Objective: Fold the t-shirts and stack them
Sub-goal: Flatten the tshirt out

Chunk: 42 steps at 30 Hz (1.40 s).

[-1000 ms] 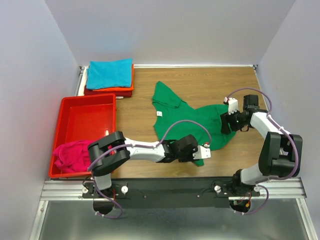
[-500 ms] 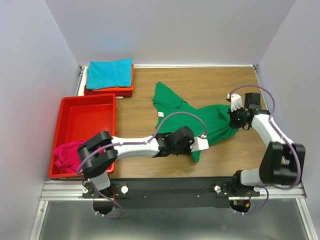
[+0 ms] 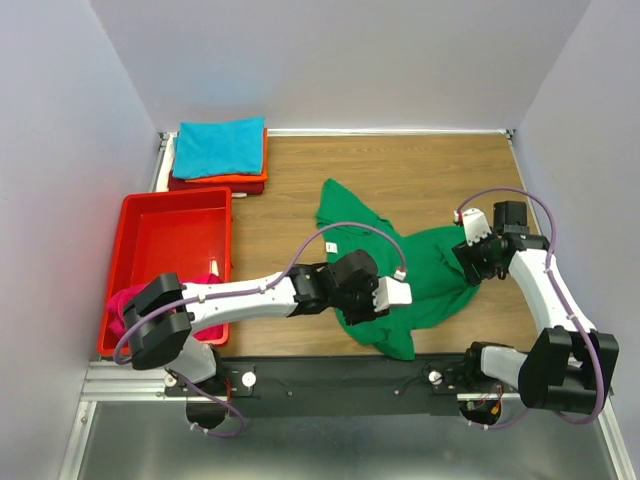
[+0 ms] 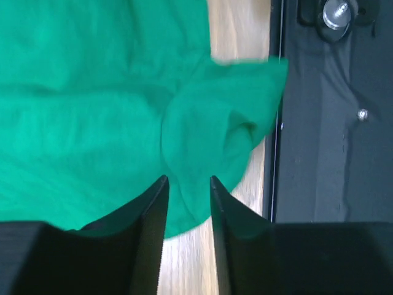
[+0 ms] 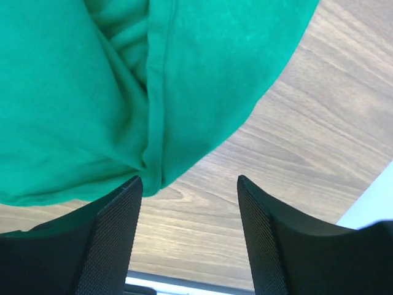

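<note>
Left wrist: left gripper [image 4: 187, 179] narrowly apart over green t-shirt [image 4: 92, 110]; right gripper [image 5: 188, 179] wide apart at its edge.

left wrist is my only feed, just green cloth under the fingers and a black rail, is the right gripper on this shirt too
Observer: No. The right gripper is open, with bare wood between its fingers, right beside the edge of the green soft cloth t-shirt.
Operator: ok is the shirt lying flat
Observer: No, it lies rumpled on a diagonal, with its white neck label at the far left end.
Operator: where's the pile
Observer: In the far left corner of the wooden table, with a folded teal t-shirt on top of the stack.
</note>
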Each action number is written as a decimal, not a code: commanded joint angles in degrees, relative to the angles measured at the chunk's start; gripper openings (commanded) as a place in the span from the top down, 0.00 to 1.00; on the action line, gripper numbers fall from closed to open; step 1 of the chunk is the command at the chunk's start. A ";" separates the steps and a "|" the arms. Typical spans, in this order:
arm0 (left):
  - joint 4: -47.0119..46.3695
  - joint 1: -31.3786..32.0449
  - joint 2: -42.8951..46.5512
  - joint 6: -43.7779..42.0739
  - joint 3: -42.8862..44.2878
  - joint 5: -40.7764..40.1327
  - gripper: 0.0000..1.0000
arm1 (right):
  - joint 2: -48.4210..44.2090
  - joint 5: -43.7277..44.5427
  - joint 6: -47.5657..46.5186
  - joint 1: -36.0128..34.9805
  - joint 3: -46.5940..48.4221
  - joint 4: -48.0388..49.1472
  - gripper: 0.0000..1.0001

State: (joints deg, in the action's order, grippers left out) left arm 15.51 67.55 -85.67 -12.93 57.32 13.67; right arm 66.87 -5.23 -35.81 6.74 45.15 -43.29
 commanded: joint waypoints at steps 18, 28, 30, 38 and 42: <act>-3.54 -43.46 -22.87 22.94 22.40 4.34 0.52 | 21.64 -35.02 6.72 0.03 15.51 6.89 0.29; -5.57 -46.89 -31.57 25.58 25.39 9.96 0.55 | 17.86 -32.82 7.42 0.03 11.72 10.24 0.28; -6.54 -46.98 -32.10 26.28 25.39 11.72 0.57 | 18.03 -32.73 7.34 0.02 11.55 10.15 0.28; -7.42 -46.89 -35.71 28.22 27.05 14.01 0.59 | 17.68 -33.00 7.34 0.11 11.19 10.15 0.28; -7.25 -46.81 -36.32 28.40 27.23 14.01 0.62 | 17.68 -33.17 7.34 0.02 11.19 10.15 0.28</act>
State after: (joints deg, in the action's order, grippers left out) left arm 8.88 20.45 -120.95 14.63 83.31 25.50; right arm 85.80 -36.77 -28.93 6.76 57.30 -33.98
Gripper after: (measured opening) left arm 0.382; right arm 0.714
